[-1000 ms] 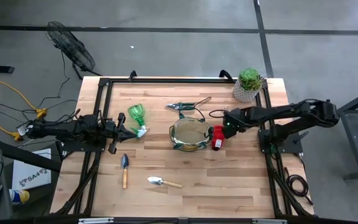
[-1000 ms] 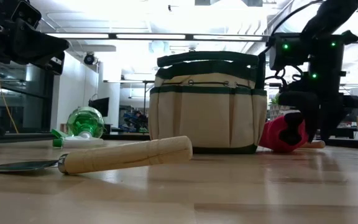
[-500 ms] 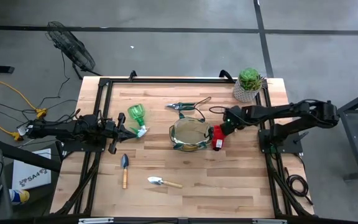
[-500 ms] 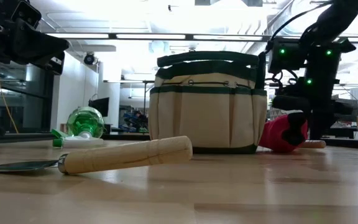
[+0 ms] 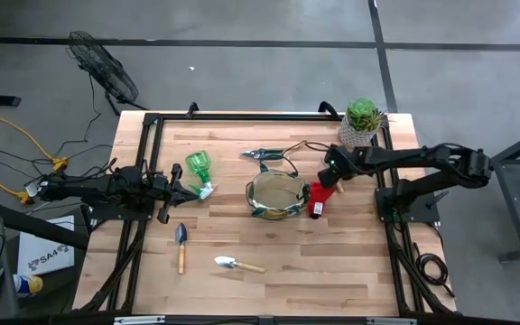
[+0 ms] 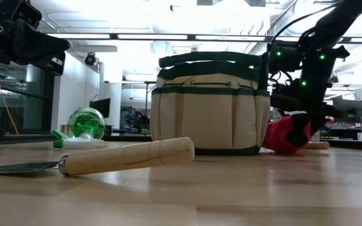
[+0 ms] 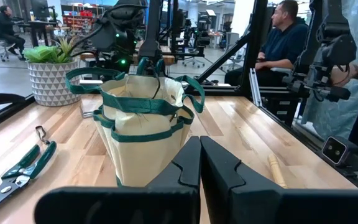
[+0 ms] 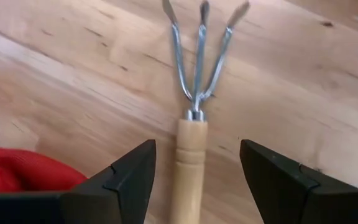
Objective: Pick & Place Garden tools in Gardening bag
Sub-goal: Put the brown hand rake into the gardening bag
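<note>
The tan gardening bag (image 5: 273, 194) with green trim stands upright on its base mid-table. A red item (image 5: 316, 199) lies against its right side. My right gripper (image 8: 196, 149) is open above a wooden-handled hand rake (image 8: 194, 93) lying flat just right of the red item. Its fingers stand on either side of the handle without touching it. My left gripper (image 5: 188, 186) is shut and empty beside the green spray bottle (image 5: 199, 169), which lies on its side. Two trowels (image 5: 181, 245) (image 5: 237, 264) lie near the front. Green-handled pruners (image 5: 264, 153) lie behind the bag.
A green succulent in a pale pot (image 5: 360, 122) stands at the far right corner, close behind my right arm. Black frame rails run along the table's left and right edges. A person (image 7: 284, 37) sits beyond the table. Bare wood lies at the front right.
My right gripper has drawn away from the red item and moved toward the table's far edge, ending over the hand rake. The red item stays on the table against the bag.
</note>
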Controlling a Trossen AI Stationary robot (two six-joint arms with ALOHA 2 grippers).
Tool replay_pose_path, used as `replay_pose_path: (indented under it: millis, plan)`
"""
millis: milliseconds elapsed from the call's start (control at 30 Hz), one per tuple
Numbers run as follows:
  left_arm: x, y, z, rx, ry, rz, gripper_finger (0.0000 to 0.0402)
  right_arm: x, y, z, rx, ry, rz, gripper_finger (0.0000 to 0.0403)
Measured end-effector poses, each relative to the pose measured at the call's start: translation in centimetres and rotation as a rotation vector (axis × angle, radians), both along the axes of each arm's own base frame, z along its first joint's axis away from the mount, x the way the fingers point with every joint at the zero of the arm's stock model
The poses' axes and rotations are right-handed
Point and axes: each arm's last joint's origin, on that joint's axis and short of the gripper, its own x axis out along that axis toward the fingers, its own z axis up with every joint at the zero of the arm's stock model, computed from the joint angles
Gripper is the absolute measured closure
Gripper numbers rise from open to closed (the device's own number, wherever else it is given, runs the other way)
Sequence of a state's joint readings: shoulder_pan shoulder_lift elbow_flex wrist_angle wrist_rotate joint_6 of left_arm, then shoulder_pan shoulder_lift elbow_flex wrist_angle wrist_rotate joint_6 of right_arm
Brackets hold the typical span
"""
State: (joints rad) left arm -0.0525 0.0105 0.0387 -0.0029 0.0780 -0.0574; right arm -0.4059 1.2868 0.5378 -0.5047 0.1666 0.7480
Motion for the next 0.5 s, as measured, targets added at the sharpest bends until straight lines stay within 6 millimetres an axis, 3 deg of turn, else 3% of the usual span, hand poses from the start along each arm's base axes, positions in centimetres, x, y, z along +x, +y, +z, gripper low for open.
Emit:
replay_pose_path:
  millis: [300,500]
  plan:
    - [0.0,0.0,0.0,0.000,0.000,0.000,0.0402,0.7,-0.4,-1.7,0.048,0.056,0.024,0.0177]
    - [0.0,0.0,0.0,0.000,0.000,0.000,0.0402,0.7,-0.5,-1.8,0.043,0.051,0.027,0.0178]
